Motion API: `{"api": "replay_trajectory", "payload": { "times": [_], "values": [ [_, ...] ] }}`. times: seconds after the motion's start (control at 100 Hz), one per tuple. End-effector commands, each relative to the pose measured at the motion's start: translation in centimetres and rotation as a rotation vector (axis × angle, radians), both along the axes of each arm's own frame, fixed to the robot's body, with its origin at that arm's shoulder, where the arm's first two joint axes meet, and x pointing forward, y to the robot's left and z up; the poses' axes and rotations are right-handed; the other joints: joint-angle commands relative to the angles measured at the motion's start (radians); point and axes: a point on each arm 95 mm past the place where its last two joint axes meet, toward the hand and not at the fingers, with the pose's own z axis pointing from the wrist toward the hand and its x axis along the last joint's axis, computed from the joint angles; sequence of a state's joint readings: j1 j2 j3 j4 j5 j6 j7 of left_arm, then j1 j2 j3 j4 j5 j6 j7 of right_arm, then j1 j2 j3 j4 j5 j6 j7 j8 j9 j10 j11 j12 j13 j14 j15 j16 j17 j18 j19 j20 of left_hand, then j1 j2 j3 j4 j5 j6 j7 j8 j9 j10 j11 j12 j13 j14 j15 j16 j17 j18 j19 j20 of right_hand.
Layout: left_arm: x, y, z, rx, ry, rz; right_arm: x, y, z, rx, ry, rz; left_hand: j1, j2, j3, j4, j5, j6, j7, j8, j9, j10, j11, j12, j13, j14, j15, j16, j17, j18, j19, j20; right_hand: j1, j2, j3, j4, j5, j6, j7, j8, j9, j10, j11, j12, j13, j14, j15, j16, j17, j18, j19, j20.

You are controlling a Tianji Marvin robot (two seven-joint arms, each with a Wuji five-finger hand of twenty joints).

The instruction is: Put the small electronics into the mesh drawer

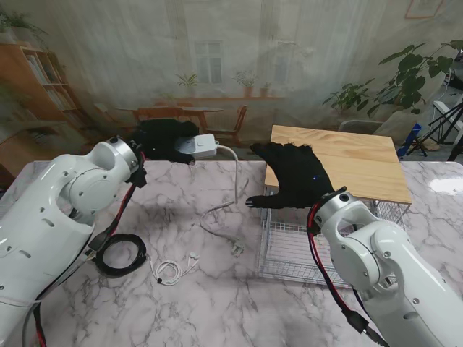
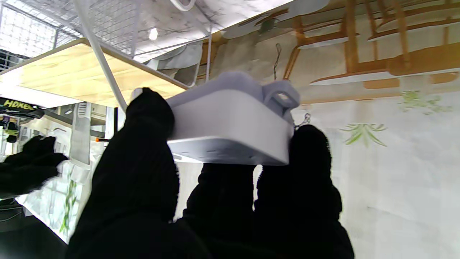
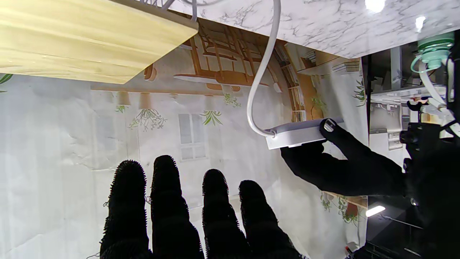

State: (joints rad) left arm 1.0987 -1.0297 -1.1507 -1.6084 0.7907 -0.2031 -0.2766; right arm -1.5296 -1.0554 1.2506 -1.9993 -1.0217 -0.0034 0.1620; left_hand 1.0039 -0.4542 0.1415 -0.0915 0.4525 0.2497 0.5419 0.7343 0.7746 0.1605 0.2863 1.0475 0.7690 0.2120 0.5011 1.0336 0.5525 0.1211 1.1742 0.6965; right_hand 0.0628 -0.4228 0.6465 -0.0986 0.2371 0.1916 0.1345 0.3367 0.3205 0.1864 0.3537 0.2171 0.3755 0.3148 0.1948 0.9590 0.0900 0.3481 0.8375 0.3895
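Note:
My left hand (image 1: pixel 163 139) is shut on a white power strip (image 1: pixel 197 146) and holds it lifted at the far edge of the table; its white cord (image 1: pixel 230 189) trails down to the marble. The strip (image 2: pixel 230 124) rests across my black fingers (image 2: pixel 143 169) in the left wrist view, and the right wrist view shows the strip (image 3: pixel 298 133) from the side. My right hand (image 1: pixel 293 176) hovers open, fingers spread, over the pulled-out mesh drawer (image 1: pixel 289 249). A black coiled cable (image 1: pixel 119 255) and white earphones (image 1: pixel 173 269) lie on the table nearer to me.
The drawer belongs to a white wire rack with a wooden top (image 1: pixel 340 160) at the right. The marble table (image 1: pixel 217 311) ends just beyond the held strip, in front of a printed backdrop.

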Motion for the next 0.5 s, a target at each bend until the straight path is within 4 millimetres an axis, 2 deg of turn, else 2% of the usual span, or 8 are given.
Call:
{"api": "replay_trajectory", "payload": {
  "times": [0.0,0.25,0.49],
  "values": [
    [-0.1,-1.5,0.6,-0.018,0.005,-0.023,0.6,0.1,-0.1,-0.004,0.009,-0.014,0.244,0.062,0.264,0.123,0.044,-0.159,0.085,0.055,0.046,-0.062,0.028,0.029,0.078,-0.038,0.104,0.036,0.040,-0.117,0.025,0.019,-0.057,-0.052,0.034,-0.035,-0.042,0.048,-0.053,-0.027,-0.037,0.027,0.016,0.004,0.000,-0.007,-0.004,0.027,-0.006,0.019,-0.019,0.008],
    [-0.6,-4.2,0.9,-0.026,0.025,-0.089,2.1,1.3,0.8,-0.039,0.006,-0.039,0.241,0.061,0.266,0.124,0.045,-0.159,0.086,0.055,0.048,-0.062,0.028,0.028,0.079,-0.038,0.105,0.034,0.043,-0.117,0.023,0.019,-0.053,-0.087,0.051,-0.040,-0.056,0.061,-0.089,-0.027,-0.064,0.059,0.009,0.000,-0.001,-0.001,-0.006,0.039,-0.011,0.026,-0.028,0.006],
    [-0.9,-5.2,0.8,-0.009,0.038,-0.120,3.2,2.6,2.2,-0.077,0.006,-0.028,0.240,0.063,0.265,0.123,0.043,-0.159,0.088,0.055,0.046,-0.060,0.027,0.027,0.079,-0.039,0.107,0.033,0.046,-0.117,0.022,0.019,-0.045,-0.113,0.066,-0.045,-0.038,0.055,-0.089,-0.006,-0.082,0.055,0.002,-0.005,-0.015,0.012,-0.023,0.024,-0.027,0.032,-0.044,0.000]
  ]
}}
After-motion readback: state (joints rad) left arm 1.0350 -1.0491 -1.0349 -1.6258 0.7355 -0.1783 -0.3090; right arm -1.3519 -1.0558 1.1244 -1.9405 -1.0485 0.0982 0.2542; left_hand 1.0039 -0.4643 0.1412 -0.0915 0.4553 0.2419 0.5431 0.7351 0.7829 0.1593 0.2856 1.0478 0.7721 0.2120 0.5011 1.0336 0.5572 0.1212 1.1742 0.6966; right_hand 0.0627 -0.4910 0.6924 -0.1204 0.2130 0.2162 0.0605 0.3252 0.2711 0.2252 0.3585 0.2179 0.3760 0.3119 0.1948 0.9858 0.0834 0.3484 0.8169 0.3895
